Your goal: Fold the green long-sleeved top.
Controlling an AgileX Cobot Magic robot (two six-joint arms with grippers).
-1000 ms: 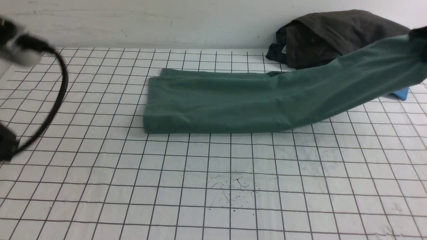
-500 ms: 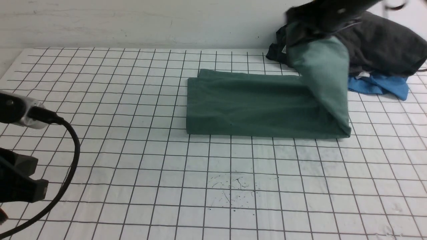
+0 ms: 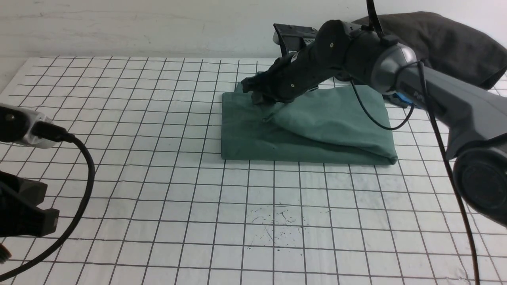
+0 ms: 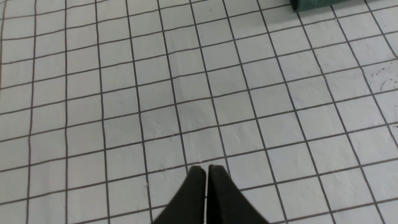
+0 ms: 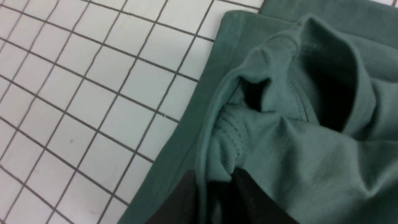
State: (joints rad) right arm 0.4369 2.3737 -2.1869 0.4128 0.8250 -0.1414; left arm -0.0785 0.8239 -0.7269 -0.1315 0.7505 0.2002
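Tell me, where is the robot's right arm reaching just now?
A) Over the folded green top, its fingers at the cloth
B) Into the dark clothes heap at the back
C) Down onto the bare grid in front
A: the right arm's fingers sit on the green long-sleeved top, and the wrist view shows green fabric bunched between them.

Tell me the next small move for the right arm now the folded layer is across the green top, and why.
Probably open the right end effector fully and lift clear. The green long-sleeved top already lies doubled over itself on the grid mat, but a bunched edge is between the fingers. Pulling away while pinching could drag the fold open.
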